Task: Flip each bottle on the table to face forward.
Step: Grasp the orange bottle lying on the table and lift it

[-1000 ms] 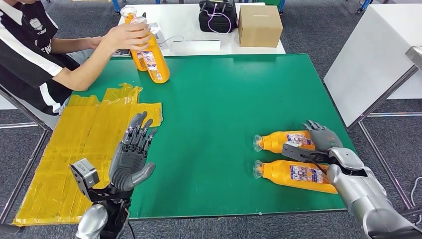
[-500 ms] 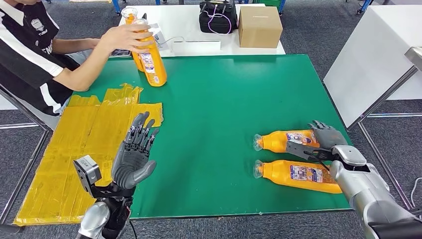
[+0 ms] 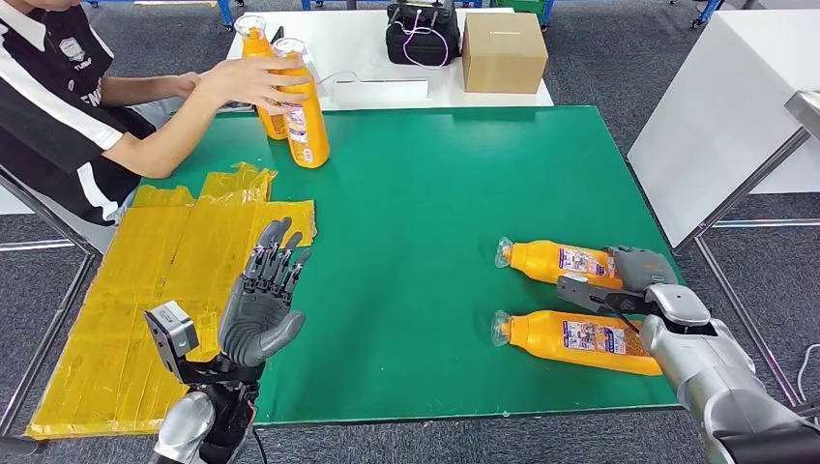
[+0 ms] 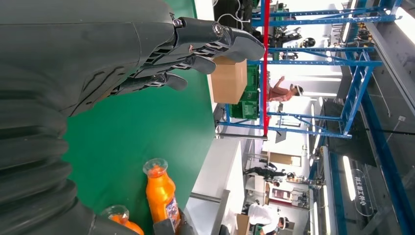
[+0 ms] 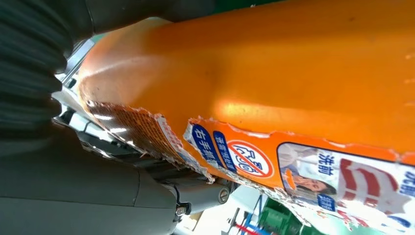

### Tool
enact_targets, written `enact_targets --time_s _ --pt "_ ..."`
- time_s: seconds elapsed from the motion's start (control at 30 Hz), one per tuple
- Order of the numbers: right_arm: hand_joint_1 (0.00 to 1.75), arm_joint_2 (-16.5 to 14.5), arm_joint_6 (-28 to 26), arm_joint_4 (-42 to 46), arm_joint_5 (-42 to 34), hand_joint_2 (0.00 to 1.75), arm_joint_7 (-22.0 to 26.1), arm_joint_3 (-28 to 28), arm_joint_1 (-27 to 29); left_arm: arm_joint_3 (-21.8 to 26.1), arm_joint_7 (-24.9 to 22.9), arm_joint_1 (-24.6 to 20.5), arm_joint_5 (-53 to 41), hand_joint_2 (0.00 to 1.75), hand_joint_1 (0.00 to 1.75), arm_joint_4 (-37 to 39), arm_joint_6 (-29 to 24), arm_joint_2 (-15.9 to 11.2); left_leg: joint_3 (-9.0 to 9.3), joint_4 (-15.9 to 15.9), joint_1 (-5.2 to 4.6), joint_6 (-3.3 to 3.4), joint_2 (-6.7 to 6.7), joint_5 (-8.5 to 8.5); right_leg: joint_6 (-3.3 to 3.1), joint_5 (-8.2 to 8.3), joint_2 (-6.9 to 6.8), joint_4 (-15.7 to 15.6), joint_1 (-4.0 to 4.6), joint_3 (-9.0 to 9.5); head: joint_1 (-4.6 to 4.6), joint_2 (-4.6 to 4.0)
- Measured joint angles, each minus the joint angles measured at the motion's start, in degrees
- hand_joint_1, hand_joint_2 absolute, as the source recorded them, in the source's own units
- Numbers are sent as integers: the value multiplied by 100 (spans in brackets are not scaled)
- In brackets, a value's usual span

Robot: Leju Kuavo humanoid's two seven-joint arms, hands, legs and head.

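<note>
Two orange bottles lie on their sides at the right of the green table (image 3: 435,193), necks pointing left. My right hand (image 3: 627,275) grips the base end of the far bottle (image 3: 553,261), thumb on its near side. That bottle's torn label (image 5: 303,63) is close up in the right wrist view. The near bottle (image 3: 575,338) lies free beside my right forearm. My left hand (image 3: 261,302) is raised over the table's front left, fingers spread and holding nothing. In the left wrist view its fingers (image 4: 195,44) stretch over the green top, with both lying bottles (image 4: 161,196) beyond.
A person seated at the far left holds an upright orange bottle (image 3: 305,116), another (image 3: 257,68) standing behind it. Crumpled yellow sheet (image 3: 145,290) covers the table's left part. A cardboard box (image 3: 503,48) and black bag (image 3: 423,29) sit on the white table behind.
My right hand closed on the far bottle and swung it slightly, neck end farther away. The person tipped their tilted bottle upright. My left hand barely moved.
</note>
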State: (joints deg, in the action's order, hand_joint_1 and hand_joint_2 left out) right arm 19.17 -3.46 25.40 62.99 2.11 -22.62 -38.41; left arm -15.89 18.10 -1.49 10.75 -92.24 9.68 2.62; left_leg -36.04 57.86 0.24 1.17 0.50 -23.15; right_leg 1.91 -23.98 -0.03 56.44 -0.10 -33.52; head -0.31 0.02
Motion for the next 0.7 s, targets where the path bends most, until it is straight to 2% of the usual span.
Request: enact_targets --time_s 0.37,0.7 --pt "175 -158 -702 15 393 175 -271 35 140 -31 -28 24 -21 175 0 -2 -8 41 -2 0 0 0 1 0 0 0 0 1 1 -3 0 0" --pt "175 -245 -773 39 461 175 -321 39 175 -31 -37 45 -21 175 0 -2 -9 57 -4 0 0 -1 0 -1 0 -1 0 1 1 -4 0 0"
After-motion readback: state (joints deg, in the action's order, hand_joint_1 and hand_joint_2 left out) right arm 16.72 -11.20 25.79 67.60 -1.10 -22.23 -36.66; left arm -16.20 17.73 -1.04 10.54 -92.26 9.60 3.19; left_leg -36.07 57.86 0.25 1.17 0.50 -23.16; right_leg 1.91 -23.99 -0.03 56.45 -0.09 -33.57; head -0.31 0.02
